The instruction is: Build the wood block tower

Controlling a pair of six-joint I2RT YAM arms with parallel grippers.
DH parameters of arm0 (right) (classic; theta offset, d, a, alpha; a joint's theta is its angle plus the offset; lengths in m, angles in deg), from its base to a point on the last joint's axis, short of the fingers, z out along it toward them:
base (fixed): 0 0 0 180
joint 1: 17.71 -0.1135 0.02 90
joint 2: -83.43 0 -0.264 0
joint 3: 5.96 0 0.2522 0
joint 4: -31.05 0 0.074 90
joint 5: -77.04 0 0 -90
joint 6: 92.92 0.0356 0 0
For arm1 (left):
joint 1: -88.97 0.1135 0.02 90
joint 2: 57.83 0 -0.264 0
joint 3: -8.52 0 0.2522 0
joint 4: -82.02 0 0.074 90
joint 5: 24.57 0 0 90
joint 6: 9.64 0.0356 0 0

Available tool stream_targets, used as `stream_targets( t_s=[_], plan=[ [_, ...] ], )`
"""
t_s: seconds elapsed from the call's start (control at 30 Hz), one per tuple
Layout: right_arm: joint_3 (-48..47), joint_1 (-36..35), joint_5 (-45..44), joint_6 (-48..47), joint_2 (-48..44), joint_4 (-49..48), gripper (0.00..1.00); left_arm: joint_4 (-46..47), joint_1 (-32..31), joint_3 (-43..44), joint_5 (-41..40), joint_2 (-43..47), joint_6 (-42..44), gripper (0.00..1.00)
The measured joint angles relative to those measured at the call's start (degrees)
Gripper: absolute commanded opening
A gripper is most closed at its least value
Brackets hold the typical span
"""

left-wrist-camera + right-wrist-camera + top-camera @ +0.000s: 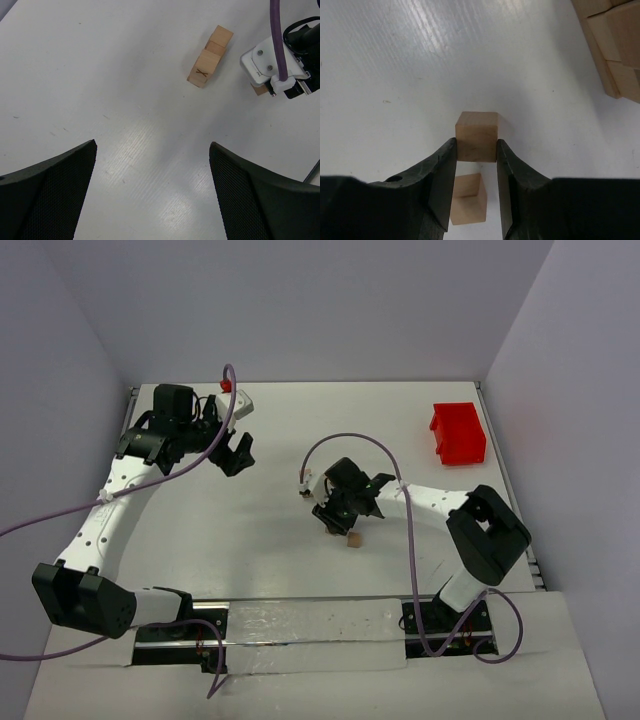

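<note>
Wood cube [476,131] pinched flat-sided in R hand [476,147], mid desk [270,540], prob. for square lift to stack [620,30]; L hand [152,145] wide, empty, by far-left corner, out of way.

white table [250,540]: wood blocks [205,65], red bin [458,432]

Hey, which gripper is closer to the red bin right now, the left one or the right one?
Right. The right gripper, closed on a wood block, is mid-table, to the near-left of the red bin; the left gripper is open, far across on the left side.
</note>
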Motion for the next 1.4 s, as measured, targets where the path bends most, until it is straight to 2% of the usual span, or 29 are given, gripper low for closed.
stream_targets(
  t_s=[0.2, 0.37, 0.43, 0.57, 0.73, 0.87, 1.13, 1.4],
  plan=[
    [0.0, 0.0, -0.9, -0.7, 0.1, -0.5, 0.17, 0.3, 0.0, -0.3, -0.5, 0.0, 0.0, 0.99],
    [0.1, 0.0, -0.4, -3.2, -1.1, 1.3, 0.12, 0.7, 0.0, -0.6, -0.7, 0.0, 0.1, 0.99],
    [0.1, 0.0, 0.3, -5.4, -3.2, 3.9, 0.12, 0.7, 0.0, -0.7, -0.6, 0.0, 0.1, 0.99],
    [-1.3, 0.4, 2.4, -12.3, -9.5, 11.7, 0.02, 0.6, 0.0, -0.8, 0.6, -0.1, 0.4, 0.99],
    [-10.4, 2.7, 4.0, -21.6, -11.3, 21.6, 0.00, -0.2, 0.0, -0.8, 3.3, -1.7, 0.6, 0.99],
    [-20.3, 6.8, 5.4, -27.2, -7.0, 28.2, 0.00, -0.3, 0.0, -0.9, 4.3, -2.6, 0.6, 0.99],
    [-40.3, 13.2, 8.6, -33.2, 9.2, 37.4, 0.00, -0.3, 0.1, -1.2, 5.9, -2.7, 0.6, 0.99],
    [-50.4, 13.6, 12.0, -35.6, 16.6, 42.6, 0.00, -0.3, 0.6, -1.3, 6.7, -3.5, 0.7, 0.99]
  ],
)
